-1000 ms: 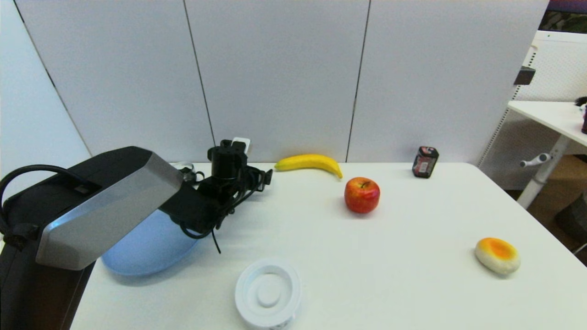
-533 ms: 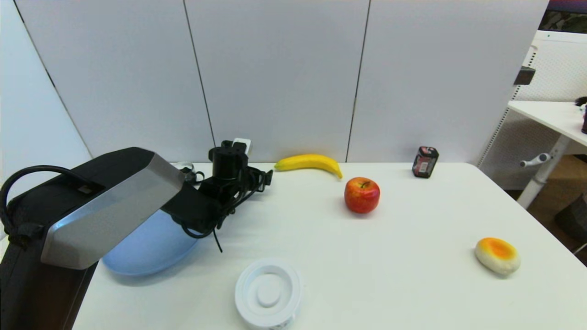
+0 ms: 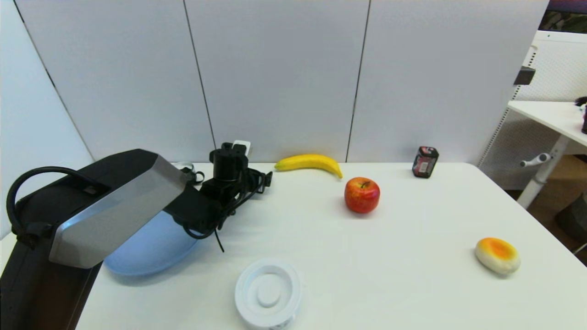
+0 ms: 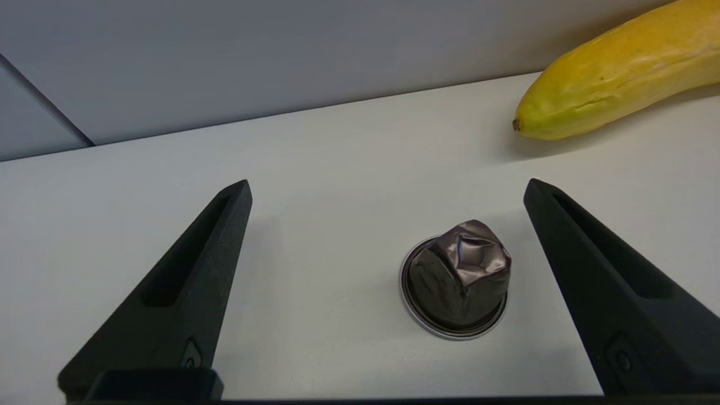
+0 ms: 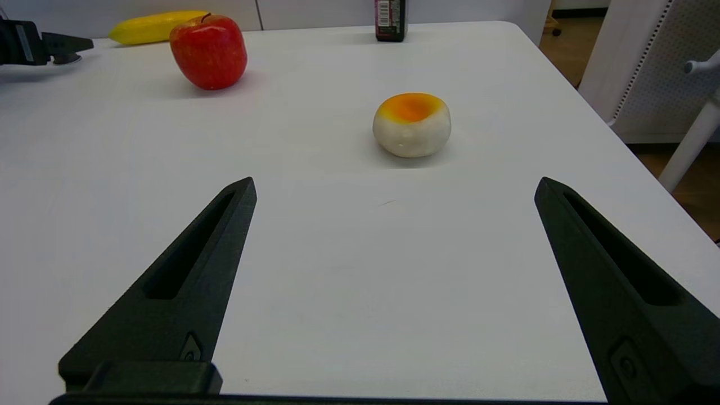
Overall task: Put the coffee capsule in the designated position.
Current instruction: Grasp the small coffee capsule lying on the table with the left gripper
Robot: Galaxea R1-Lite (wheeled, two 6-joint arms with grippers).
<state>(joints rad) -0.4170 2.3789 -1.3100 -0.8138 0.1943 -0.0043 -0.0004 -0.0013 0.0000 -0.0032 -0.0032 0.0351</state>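
- The left arm [image 3: 105, 206] has a bulky black housing with a broad, faceted silver-grey panel on its upper face.
- A thick black cable [image 3: 32, 183] loops out of the housing's rear end and is held by a black clamp.
- The wrist section beyond is matt black, topped by a short black cylinder [image 3: 228, 161] and wrapped in thin black wires, one strand dangling loose.
- The left gripper [image 4: 388, 191] has two long matt black fingers, wedge-shaped and tapering to points, each with a recessed slot on its inner face and a small round screw near the base.
- The right gripper [image 5: 394, 188] has the same black tapered, slotted fingers with a screw.
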